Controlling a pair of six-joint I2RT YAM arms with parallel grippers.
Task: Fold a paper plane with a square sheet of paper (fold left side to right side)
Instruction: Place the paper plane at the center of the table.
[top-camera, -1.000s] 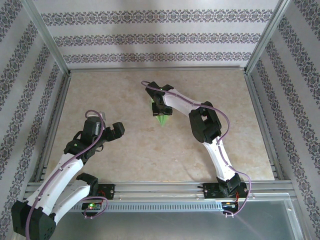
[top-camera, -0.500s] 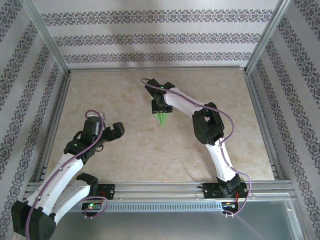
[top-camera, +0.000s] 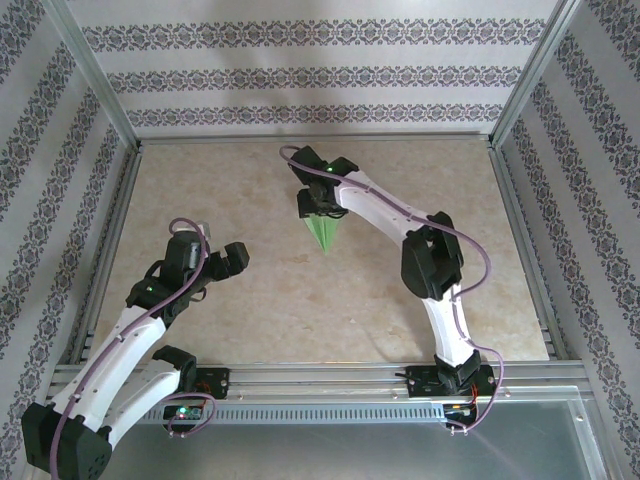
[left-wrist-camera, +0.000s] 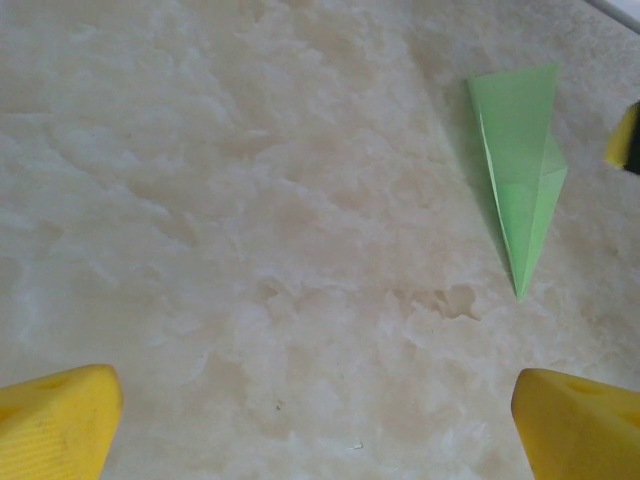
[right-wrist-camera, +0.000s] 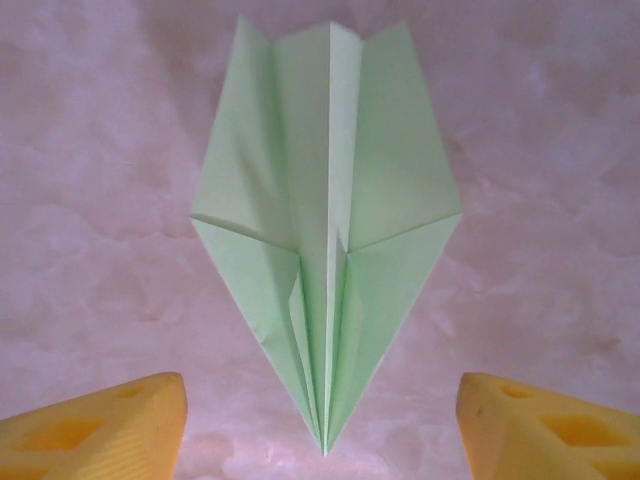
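The paper plane (right-wrist-camera: 328, 240) lies flat on the marbled table (top-camera: 250, 300). It is a narrow light-green dart with a centre crease and layered wings. In the top view the paper plane (top-camera: 322, 235) sits slightly above the middle of the frame, nose toward the bottom edge. In the left wrist view it (left-wrist-camera: 520, 170) lies at the upper right, nose down.

The right gripper (top-camera: 316, 208) hangs over the wide tail end of the plane. In the right wrist view its yellow fingertips (right-wrist-camera: 100, 425) occupy the two lower corners of the frame. The jaws stand wide apart, the nose lies between them, and neither pad touches the paper.

The left gripper (top-camera: 225, 258) is at the left of the top view, well apart from the plane. Its jaws are spread wide over bare table, yellow fingertips (left-wrist-camera: 55, 420) at the lower corners, holding nothing.
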